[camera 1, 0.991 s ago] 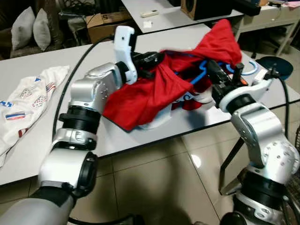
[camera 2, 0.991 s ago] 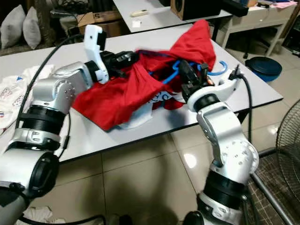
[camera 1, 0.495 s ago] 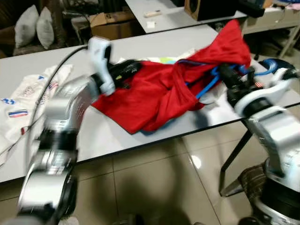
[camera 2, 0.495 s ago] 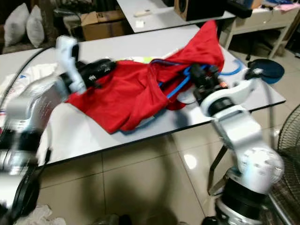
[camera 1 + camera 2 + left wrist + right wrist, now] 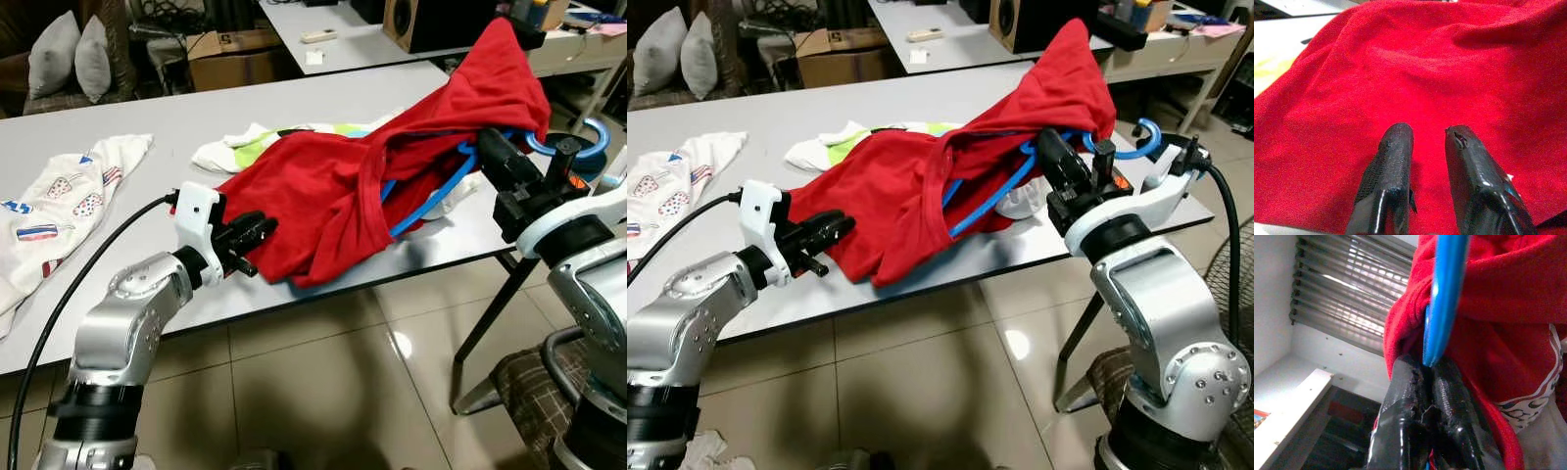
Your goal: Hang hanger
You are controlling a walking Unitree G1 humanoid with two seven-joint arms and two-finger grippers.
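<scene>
A red shirt [image 5: 323, 186] lies draped over a blue hanger [image 5: 431, 201] on the white table [image 5: 147, 117]. Its far end is lifted up at the right. The hanger's hook [image 5: 1136, 137] sticks out to the right of the cloth. My right gripper [image 5: 485, 147] is shut on the hanger's blue bar [image 5: 1442, 298], holding it tilted above the table's right end. My left gripper [image 5: 250, 238] hovers at the shirt's near left edge, close to the table's front rim. Its fingers [image 5: 1393, 147] are open with nothing between them, and red cloth lies just beyond.
A white patterned cloth [image 5: 59, 196] lies at the table's left end, and a white and green garment [image 5: 235, 147] pokes out behind the shirt. Behind stand a second table [image 5: 343, 39], a cardboard box [image 5: 235, 44] and a black speaker [image 5: 441, 20]. A fan [image 5: 1239, 294] stands right.
My left gripper has let go of the red shirt and drawn back toward the table's front edge. My right gripper has raised the hanger and shirt up and to the right.
</scene>
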